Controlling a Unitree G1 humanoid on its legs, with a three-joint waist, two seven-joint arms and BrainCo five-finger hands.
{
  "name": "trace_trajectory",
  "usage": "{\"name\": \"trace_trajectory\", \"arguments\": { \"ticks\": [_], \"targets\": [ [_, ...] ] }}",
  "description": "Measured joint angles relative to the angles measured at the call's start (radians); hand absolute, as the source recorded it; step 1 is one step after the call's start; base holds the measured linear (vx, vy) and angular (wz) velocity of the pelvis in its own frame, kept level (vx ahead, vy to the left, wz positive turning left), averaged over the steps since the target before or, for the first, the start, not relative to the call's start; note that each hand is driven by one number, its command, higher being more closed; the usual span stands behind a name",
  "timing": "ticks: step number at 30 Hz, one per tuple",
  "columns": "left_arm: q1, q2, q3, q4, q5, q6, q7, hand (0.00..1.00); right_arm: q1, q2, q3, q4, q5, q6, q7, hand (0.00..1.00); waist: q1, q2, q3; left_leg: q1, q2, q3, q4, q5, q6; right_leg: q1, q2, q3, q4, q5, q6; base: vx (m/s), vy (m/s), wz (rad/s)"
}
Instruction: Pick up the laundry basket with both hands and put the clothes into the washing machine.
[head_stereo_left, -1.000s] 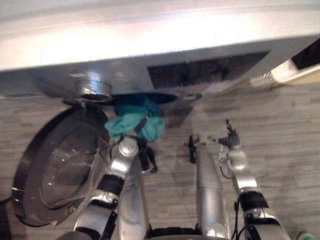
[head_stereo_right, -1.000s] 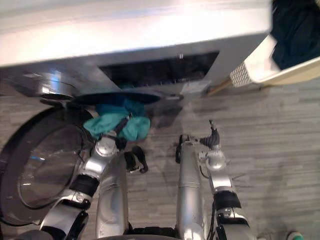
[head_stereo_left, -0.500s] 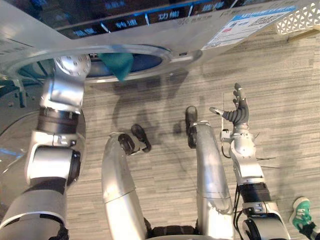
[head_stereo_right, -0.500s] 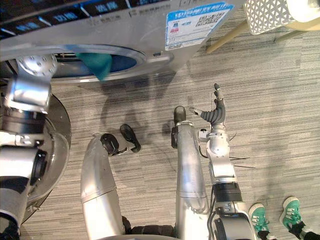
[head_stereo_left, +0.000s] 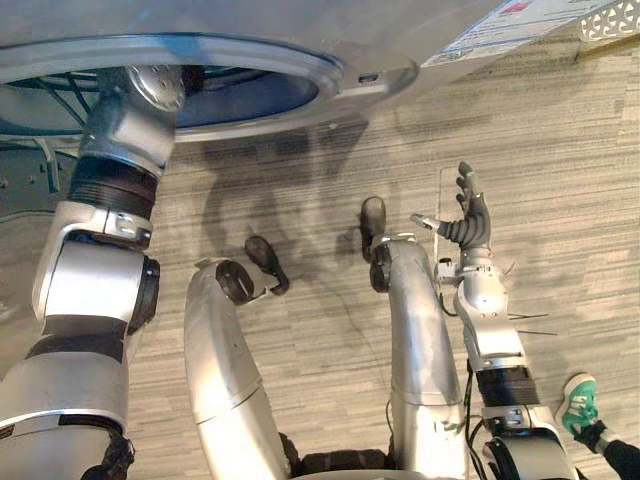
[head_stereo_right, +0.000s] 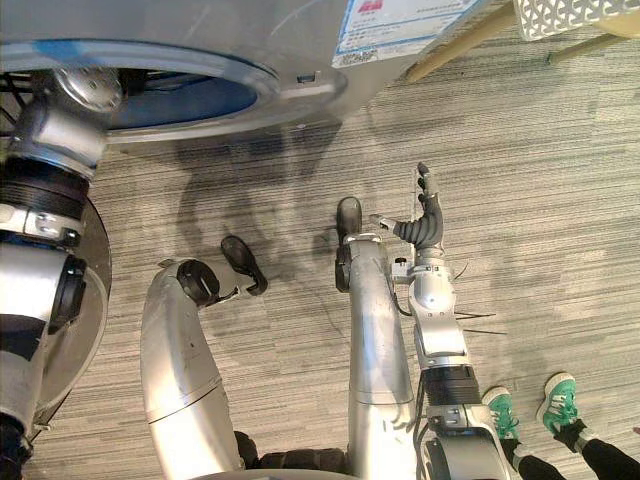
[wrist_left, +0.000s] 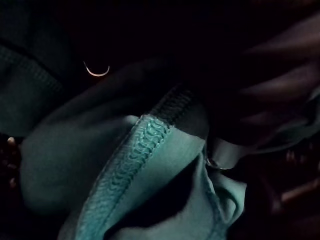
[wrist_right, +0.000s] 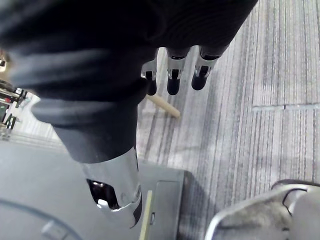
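One teal garment (wrist_left: 150, 165) is seen in the drum (head_stereo_left: 250, 95) of the single washing machine (head_stereo_left: 420, 25), where the grasp of the left hand cannot be told; the right hand (head_stereo_right: 432, 228) is held with fingers straight.

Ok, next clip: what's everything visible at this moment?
Washing machine: one, silver-grey, top of the head views, round opening towards the robot.
Garment: one, teal, in the dark drum.
Laundry basket: one, white perforated, top right corner.
Wooden legs: two, pale, below the basket.
Floor: grey, striped.
Person's shoes: two, green and white, lower right.
Left arm: silver, reaching into the opening.
Right hand: fingers straight, over the floor, holding nothing.
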Motion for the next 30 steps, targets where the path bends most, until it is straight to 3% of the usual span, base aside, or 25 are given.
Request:
{"name": "trace_trajectory", "arguments": {
  "ticks": [5, 17, 21, 23, 30],
  "targets": [
    [-0.003, -0.01, 0.015, 0.013, 0.045, 0.004, -0.023, 0.0, -0.009, -0.019, 0.015, 0.003, 0.001, -0.002, 0.02, 0.0, -0.001, -0.006, 0.001, -0.021, 0.009, 0.0, 0.004, 0.0, 0.0, -0.022, 0.008, 0.0, -0.005, 0.008, 0.003, -0.02, 0.006, -0.05],
    [-0.017, 0.023, 0.057, 0.006, 0.033, 0.008, 0.027, 0.0, -0.01, -0.048, 0.042, 0.002, -0.005, -0.024, 0.019, 0.0, -0.002, -0.006, 0.001, -0.033, -0.001, 0.001, -0.046, 0.026, -0.008, -0.024, -0.007, -0.009, -0.05, 0.029, 0.0, -0.02, 0.004, 0.03],
    [-0.027, 0.069, 0.032, -0.012, 0.158, 0.008, 0.051, 0.0, -0.01, -0.07, 0.062, 0.002, -0.02, -0.034, 0.018, 0.0, 0.002, -0.006, 0.001, -0.04, 0.0, -0.007, -0.059, 0.039, -0.016, -0.025, -0.009, -0.024, -0.062, 0.035, -0.006, -0.04, -0.006, 0.04],
    [-0.041, 0.083, 0.006, -0.015, 0.232, 0.012, 0.08, 0.0, -0.01, -0.081, 0.07, 0.003, -0.021, -0.051, 0.018, 0.0, 0.006, -0.006, 0.001, -0.041, -0.002, -0.008, -0.069, 0.046, -0.019, -0.025, -0.011, -0.029, -0.068, 0.037, -0.007, -0.03, -0.008, 0.04],
    [-0.132, 0.08, 0.0, -0.052, 0.277, 0.088, 0.24, 0.0, -0.01, -0.084, 0.079, 0.007, -0.052, -0.107, -0.018, 0.0, 0.005, -0.005, 0.001, -0.051, -0.01, -0.013, -0.113, 0.078, -0.028, -0.025, -0.025, -0.047, -0.107, 0.057, -0.017, -0.04, 0.0, 0.06]
  ]
}}
